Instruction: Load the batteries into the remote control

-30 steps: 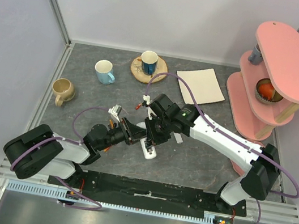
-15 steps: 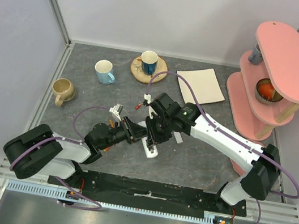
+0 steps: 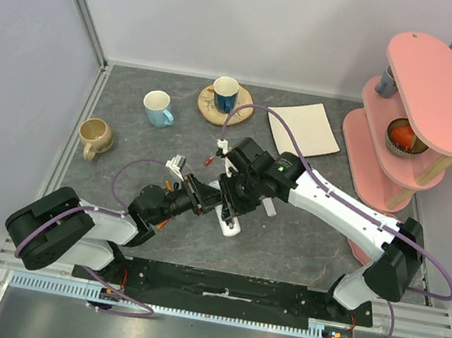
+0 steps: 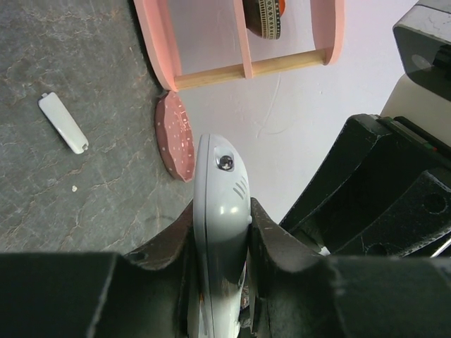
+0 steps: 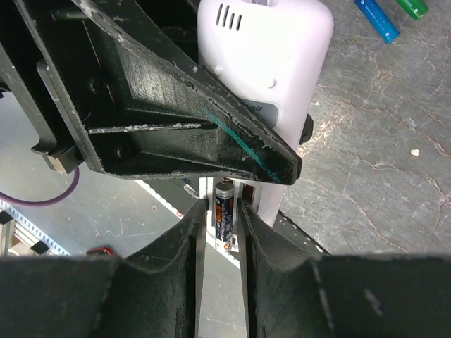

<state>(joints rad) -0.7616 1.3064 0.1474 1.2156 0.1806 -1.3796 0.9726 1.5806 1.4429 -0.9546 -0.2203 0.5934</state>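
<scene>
My left gripper (image 4: 220, 232) is shut on the white remote control (image 4: 220, 204) and holds it edge-up above the table. In the top view the remote (image 3: 229, 222) sits between both grippers at the table's middle. My right gripper (image 5: 224, 211) is opening around a dark battery with an orange label (image 5: 224, 210) and letting go of it at the remote's open battery bay, just below the remote's white back (image 5: 271, 56). A blue battery (image 5: 377, 20) and a green battery (image 5: 412, 7) lie loose on the table beyond the remote. The left gripper (image 3: 201, 200) and the right gripper (image 3: 234, 198) nearly touch.
A small white cover piece (image 4: 62, 121) lies on the grey table. A pink shelf stand (image 3: 419, 106) is at the right. A flat white plate (image 3: 302, 130), a blue mug on a wooden coaster (image 3: 225, 95), a light blue mug (image 3: 158, 108) and a beige mug (image 3: 94, 137) stand behind.
Both grippers and the remote have shifted only slightly. The left grip is the same as before, but the right gripper has begun to open.
</scene>
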